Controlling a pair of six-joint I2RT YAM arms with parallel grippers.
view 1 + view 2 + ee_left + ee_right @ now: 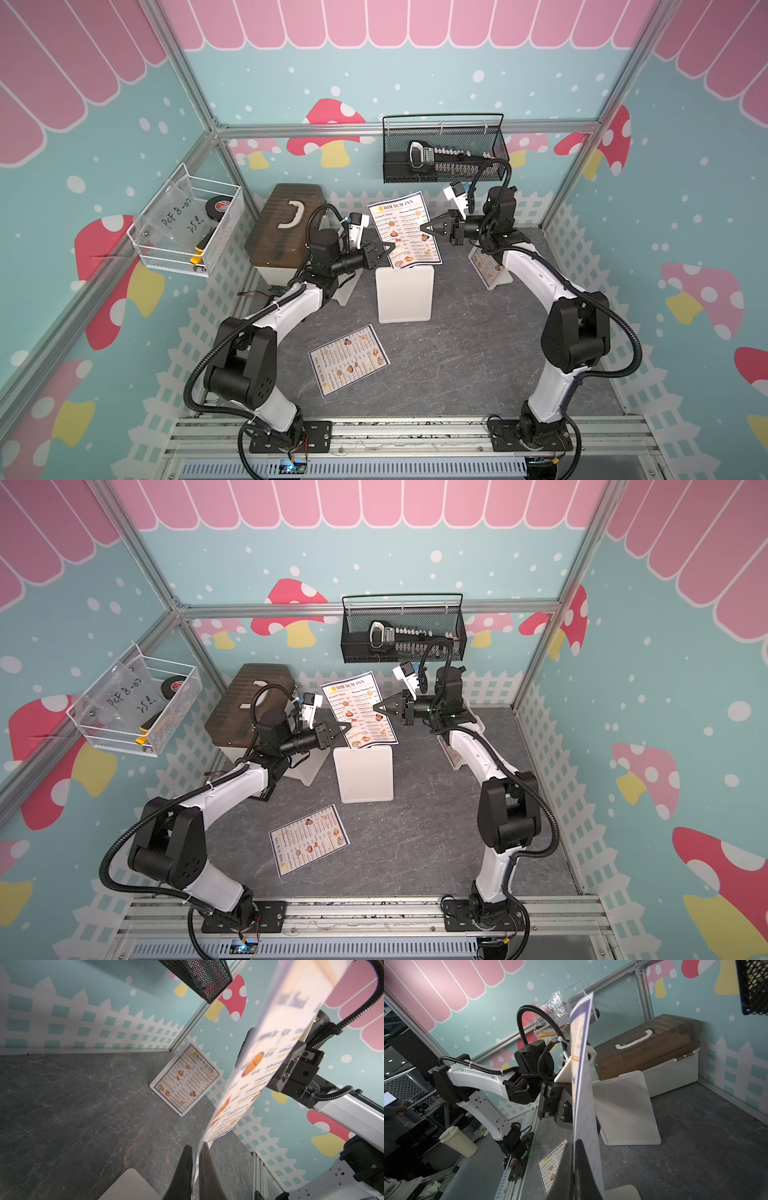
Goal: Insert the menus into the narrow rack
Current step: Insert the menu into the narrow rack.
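Left pincer [196, 1148] clamps menu [399, 224] headed "DIM SUM INN".

**Both arms reach inward, grippers facing**

The left arm [291, 300] and right arm [530, 266] bend toward the middle. The left gripper [390, 248] sits lower and the right gripper [424, 228] higher, both with jaws pinched tight on opposite edges of one menu [405, 222].

"DIM SUM INN" headed the raised menu [404, 227] [358, 708] over the back half of the tabletop [457, 353] in both top views. The same heading stood on the leaning menu [185, 1079] by the tabletop's right edge, above "Antipasti /Snack" and "Dim sum/Wheaten food". It also stood on the flat menu [553, 1167] near the front edge. A clear bag [183, 216] in the white wire basket [174, 259] bore handwritten "PCF 8-02"; its second line was unclear.
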